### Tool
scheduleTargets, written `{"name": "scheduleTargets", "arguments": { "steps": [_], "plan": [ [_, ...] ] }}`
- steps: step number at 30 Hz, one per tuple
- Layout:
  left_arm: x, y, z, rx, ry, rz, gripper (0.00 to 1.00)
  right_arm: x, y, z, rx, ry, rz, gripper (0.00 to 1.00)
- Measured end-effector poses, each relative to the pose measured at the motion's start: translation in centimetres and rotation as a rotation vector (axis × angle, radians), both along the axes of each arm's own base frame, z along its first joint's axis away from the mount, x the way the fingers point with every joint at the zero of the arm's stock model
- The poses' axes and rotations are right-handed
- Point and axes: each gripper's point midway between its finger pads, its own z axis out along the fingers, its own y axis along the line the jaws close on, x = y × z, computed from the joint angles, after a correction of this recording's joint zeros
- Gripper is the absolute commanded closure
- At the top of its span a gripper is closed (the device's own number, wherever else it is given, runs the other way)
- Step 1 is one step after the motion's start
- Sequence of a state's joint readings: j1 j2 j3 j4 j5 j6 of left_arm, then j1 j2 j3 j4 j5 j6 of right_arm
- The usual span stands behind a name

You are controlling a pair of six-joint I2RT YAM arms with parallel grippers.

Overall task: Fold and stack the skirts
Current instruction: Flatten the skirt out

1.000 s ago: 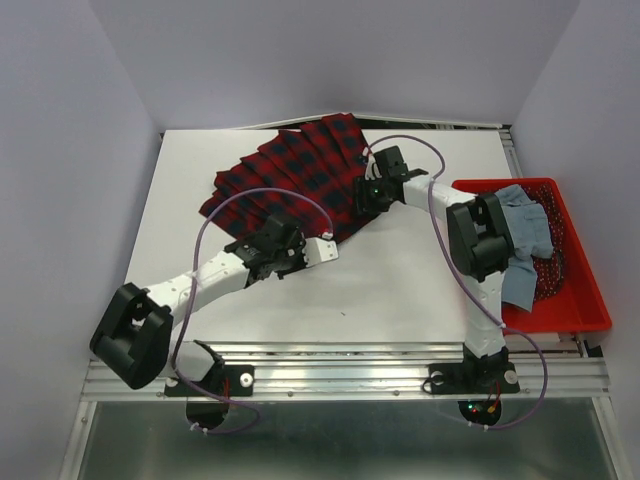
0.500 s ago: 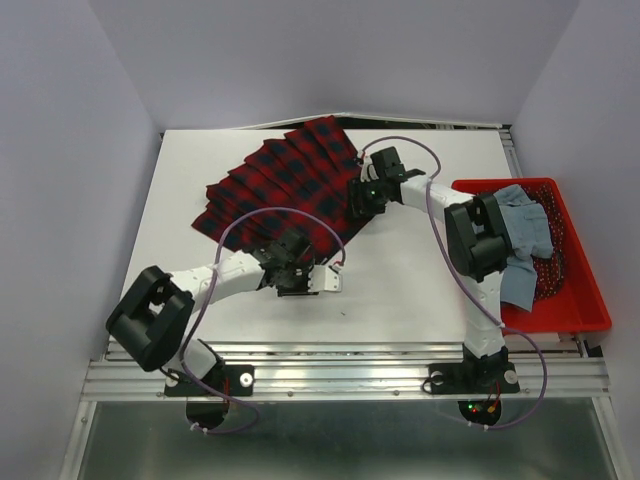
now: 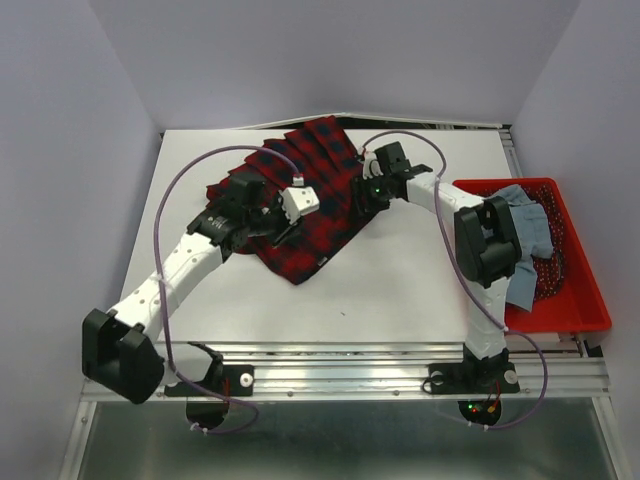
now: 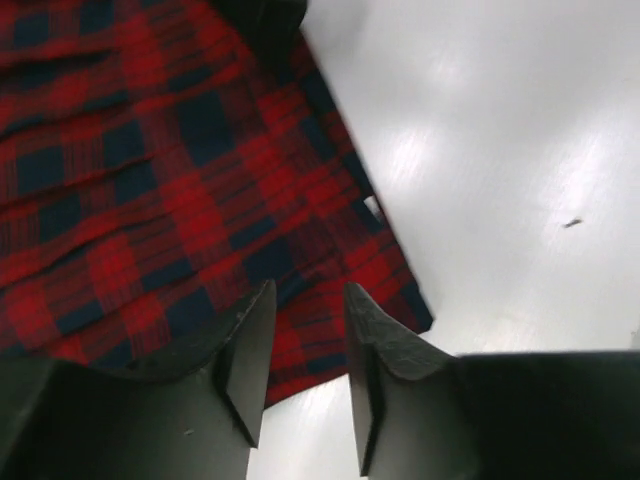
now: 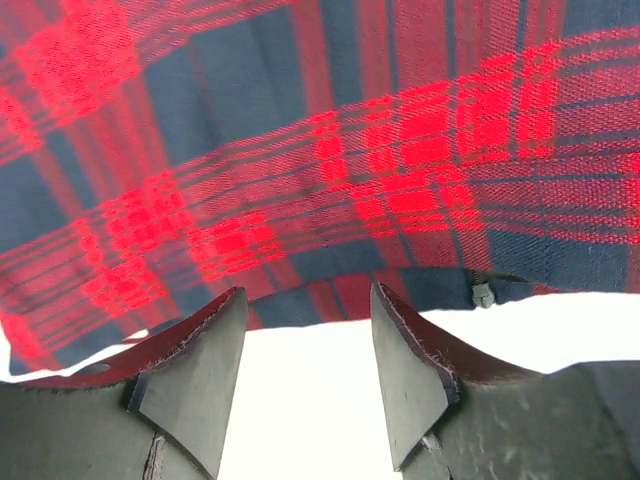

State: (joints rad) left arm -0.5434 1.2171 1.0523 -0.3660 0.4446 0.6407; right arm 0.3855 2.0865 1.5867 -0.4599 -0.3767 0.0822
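Observation:
The red-and-navy plaid skirt [image 3: 310,215] lies spread out on the white table [image 3: 420,280], with one corner pointing toward the near edge. My left gripper [image 3: 283,222] hovers above its middle, open and empty; in the left wrist view [image 4: 308,290] the plaid skirt [image 4: 150,180] lies below the fingers. My right gripper [image 3: 365,195] sits at the skirt's right edge, open; in the right wrist view [image 5: 307,290] the skirt's hem [image 5: 350,150] lies just past the tips, not between them. The blue-grey skirt [image 3: 525,235] lies in the red basket [image 3: 590,300].
The red basket stands at the table's right edge, and the blue-grey skirt lies inside it. Grey walls close in the table on the left, back and right. A metal rail runs along the near edge.
My left arm swung from the skirt's near edge up and back to above its middle. The plaid skirt stayed spread out. The right gripper barely moved.

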Motion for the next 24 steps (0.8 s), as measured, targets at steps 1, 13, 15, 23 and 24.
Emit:
{"name": "scheduleTargets", "arguments": {
  "steps": [1, 13, 15, 23, 24],
  "plan": [
    [1.0, 0.9, -0.5, -0.005, 0.027, 0.044, 0.63, 0.1, 0.1, 0.4, 0.008, -0.005, 0.004, 0.42],
    [3.0, 6.7, -11.1, -0.003, 0.429, 0.37, 0.65, -6.0, 4.8, 4.7, 0.179, 0.0, 0.168, 0.63],
    [3.0, 6.2, -11.3, -0.028, 0.455, 0.373, 0.65, -10.2, 5.0, 4.0, 0.207, 0.06, 0.206, 0.61],
    [3.0, 5.1, -15.8, -0.032, 0.641, 0.414, 0.66, -19.0, 8.1, 2.2, 0.277, 0.164, 0.382, 0.3],
    [3.3, 4.9, -16.4, -0.03, 0.663, 0.421, 0.66, -19.2, 8.5, 2.2, 0.288, 0.156, 0.392, 0.29]
  ]
}}
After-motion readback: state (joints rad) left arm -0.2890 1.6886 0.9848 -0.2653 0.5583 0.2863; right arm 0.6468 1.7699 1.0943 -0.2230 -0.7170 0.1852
